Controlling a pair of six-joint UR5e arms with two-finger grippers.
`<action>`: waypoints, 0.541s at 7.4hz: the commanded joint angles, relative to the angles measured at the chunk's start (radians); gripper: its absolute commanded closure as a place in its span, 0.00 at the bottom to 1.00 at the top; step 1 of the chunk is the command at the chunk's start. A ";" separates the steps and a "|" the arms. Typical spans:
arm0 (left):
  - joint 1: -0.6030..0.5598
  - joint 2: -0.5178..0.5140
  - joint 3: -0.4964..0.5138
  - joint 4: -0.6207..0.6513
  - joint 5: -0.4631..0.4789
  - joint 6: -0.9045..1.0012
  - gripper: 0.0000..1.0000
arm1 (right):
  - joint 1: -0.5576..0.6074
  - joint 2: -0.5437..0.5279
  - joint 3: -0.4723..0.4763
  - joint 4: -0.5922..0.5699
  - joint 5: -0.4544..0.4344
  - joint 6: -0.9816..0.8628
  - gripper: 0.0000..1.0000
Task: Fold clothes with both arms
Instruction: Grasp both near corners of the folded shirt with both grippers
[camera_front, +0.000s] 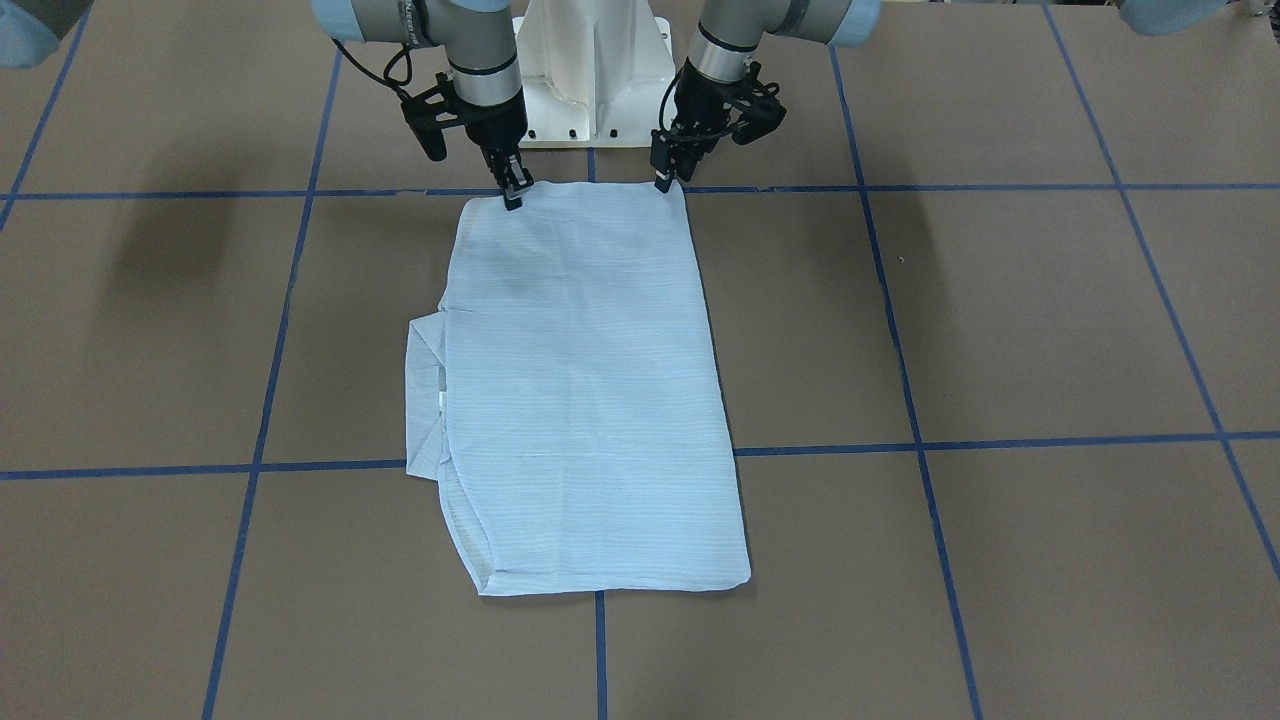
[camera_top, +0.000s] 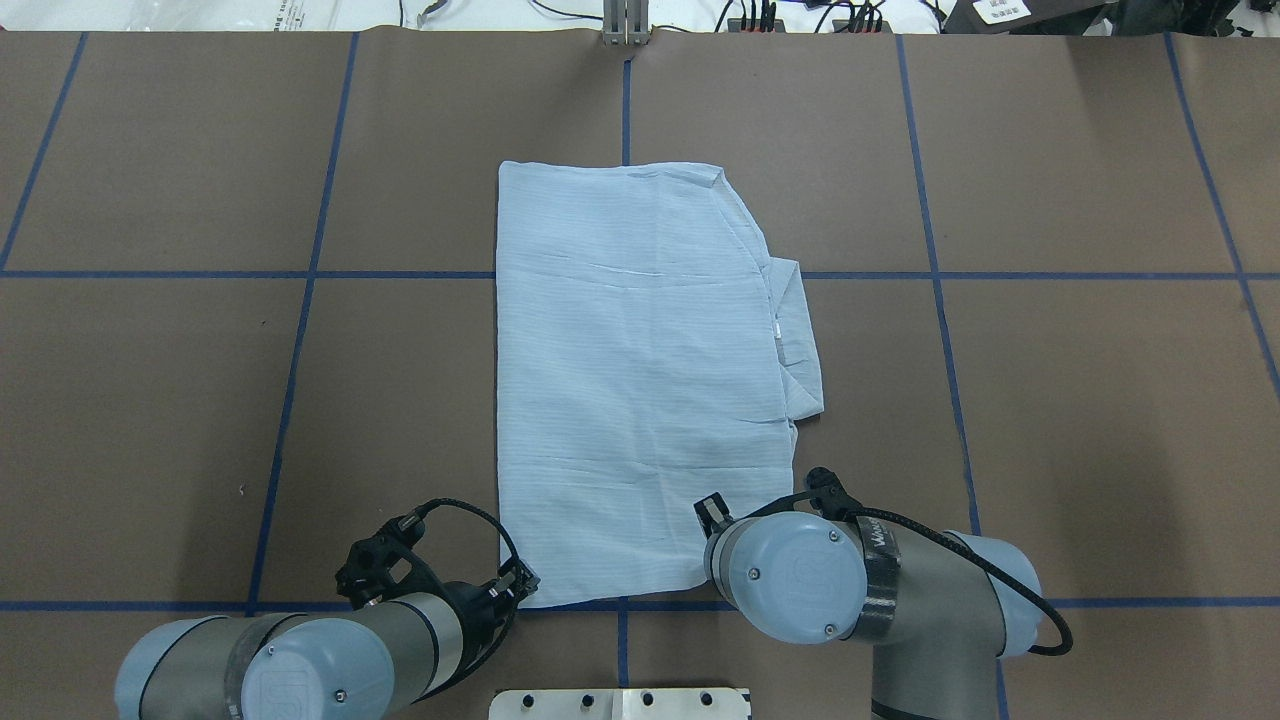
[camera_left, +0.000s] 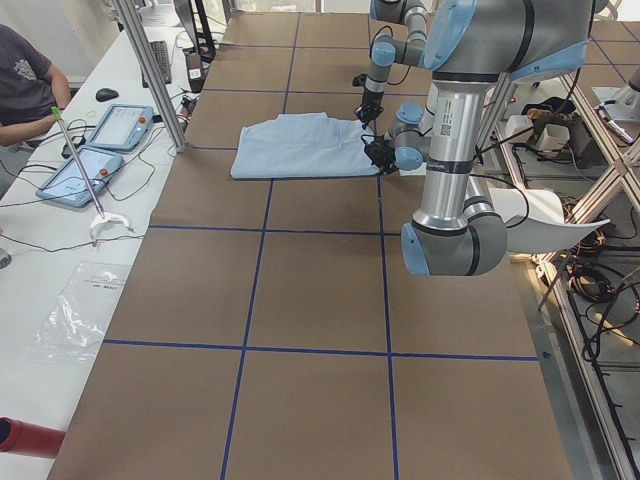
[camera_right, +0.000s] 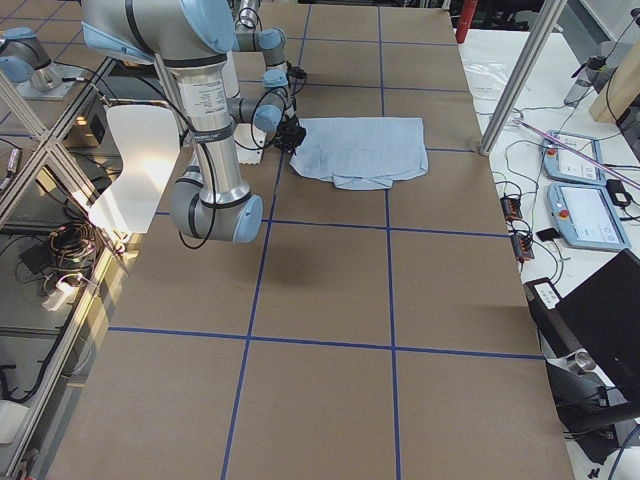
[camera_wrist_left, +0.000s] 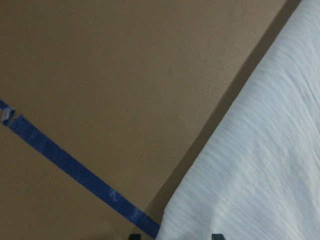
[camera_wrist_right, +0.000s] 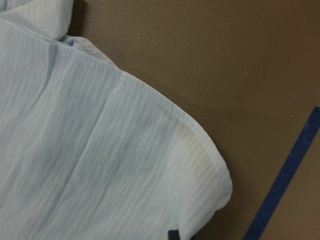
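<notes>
The folded shirt (camera_top: 640, 380) is laid flat mid-worktop (camera_top: 1050, 400), nearer the robot's edge. Its two corners there are met by the hands: the left hand (camera_front: 662, 183) is seen parted, while the right hand is closed.

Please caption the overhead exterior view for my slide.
Black two-finger left gripper and right gripper at near corners of a folded light-blue striped shirt.

The light-blue striped shirt (camera_top: 640, 380) lies flat at the centre of the counter (camera_top: 250, 420), folded into a long rectangle with its collar (camera_top: 797, 340) jutting at 3 o'clock, the left pincer (camera_front: 664, 178) and right pincer (camera_front: 513, 193) at its 6 o'clock corners.
</notes>
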 joint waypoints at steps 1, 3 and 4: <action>-0.002 0.000 0.004 -0.001 0.001 0.001 0.46 | 0.000 -0.002 0.006 0.000 0.000 0.000 1.00; -0.002 -0.005 0.019 -0.001 0.001 0.001 0.51 | 0.000 -0.002 0.007 0.000 0.000 0.000 1.00; -0.002 -0.009 0.019 -0.001 0.000 0.000 0.65 | 0.000 -0.003 0.007 0.000 0.000 0.000 1.00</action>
